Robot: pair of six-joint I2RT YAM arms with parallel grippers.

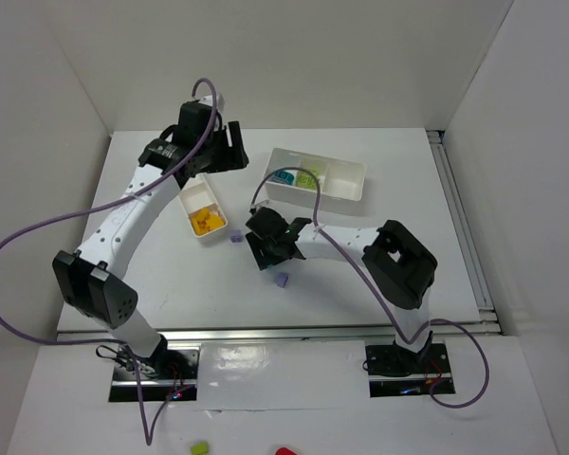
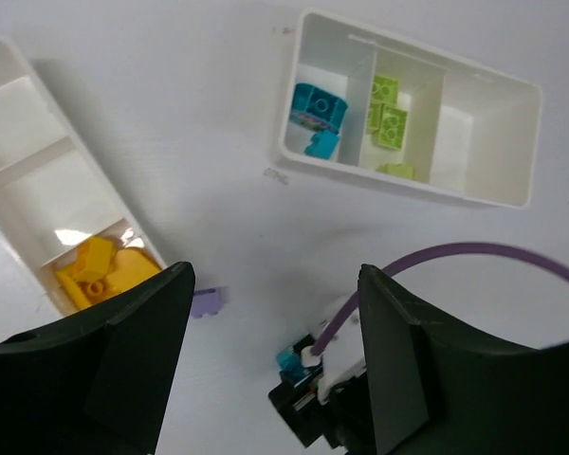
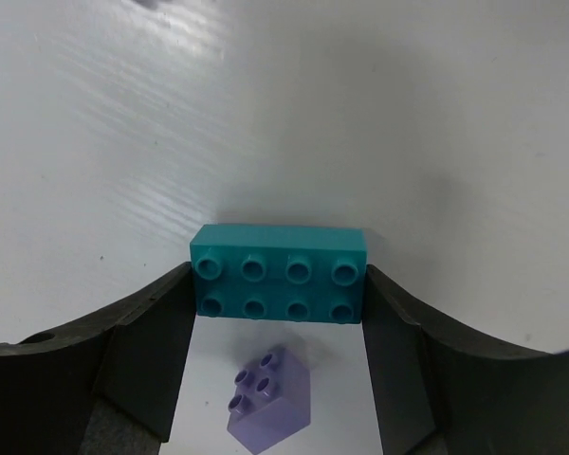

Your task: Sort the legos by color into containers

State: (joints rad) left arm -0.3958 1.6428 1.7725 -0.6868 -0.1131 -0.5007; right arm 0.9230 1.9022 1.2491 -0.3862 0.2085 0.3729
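My right gripper (image 3: 278,277) is shut on a teal-blue two-by-four lego (image 3: 280,275), held by its short ends just above the table. A small lavender lego (image 3: 270,398) lies on the table below it. In the top view this gripper (image 1: 266,248) is mid-table, with that lavender lego (image 1: 282,281) in front of it and another lavender lego (image 1: 235,237) beside the narrow tray (image 1: 192,194). The narrow tray's near compartment holds orange legos (image 1: 205,221). The wider tray (image 1: 346,185) holds teal-blue legos (image 2: 318,109) and lime green legos (image 2: 387,114). My left gripper (image 2: 275,275) is open and empty, high above the table.
White walls enclose the table on the left, back and right. The left arm's purple cable (image 1: 19,246) loops out to the left. The wider tray's right compartment (image 2: 479,128) and the narrow tray's two far compartments (image 2: 28,142) hold nothing.
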